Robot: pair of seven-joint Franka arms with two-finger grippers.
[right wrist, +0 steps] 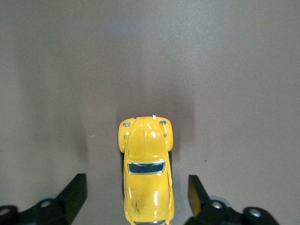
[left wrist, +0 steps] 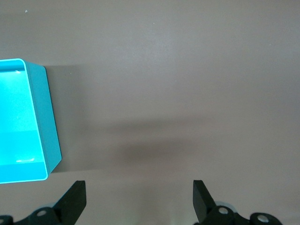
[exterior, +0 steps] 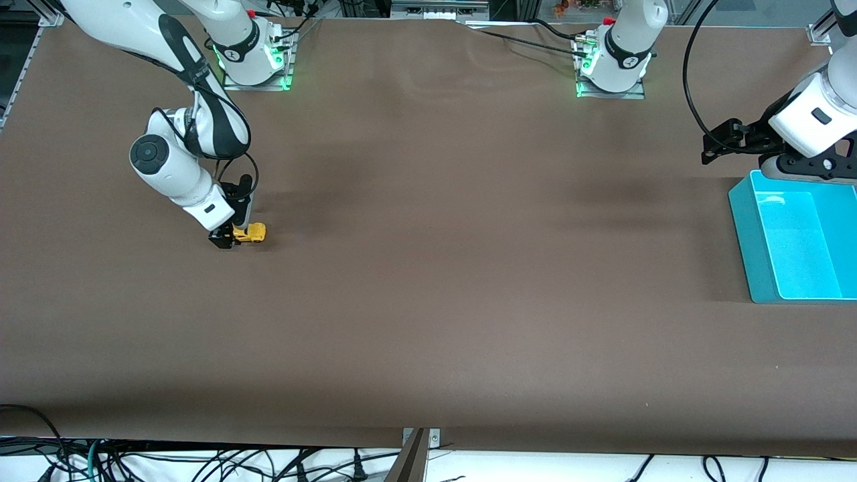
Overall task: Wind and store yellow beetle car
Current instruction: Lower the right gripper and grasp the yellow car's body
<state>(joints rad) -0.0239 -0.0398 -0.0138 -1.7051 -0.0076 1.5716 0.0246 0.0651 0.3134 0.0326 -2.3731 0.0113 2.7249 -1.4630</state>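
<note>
The yellow beetle car (exterior: 254, 233) stands on the brown table toward the right arm's end. My right gripper (exterior: 231, 238) is down at table level over the car's rear half. In the right wrist view the yellow beetle car (right wrist: 146, 164) lies lengthwise between the two black fingers (right wrist: 75, 192), with a gap of bare table on each side. The right gripper (right wrist: 137, 187) is open and touches nothing. My left gripper (exterior: 714, 148) hangs open and empty above the table beside the teal bin, with nothing between the left gripper (left wrist: 139, 192) fingertips.
A teal bin (exterior: 744, 234) with nothing in it sits at the left arm's end of the table; its wall (left wrist: 48, 117) shows in the left wrist view. Cables hang below the table's front edge (exterior: 428, 442).
</note>
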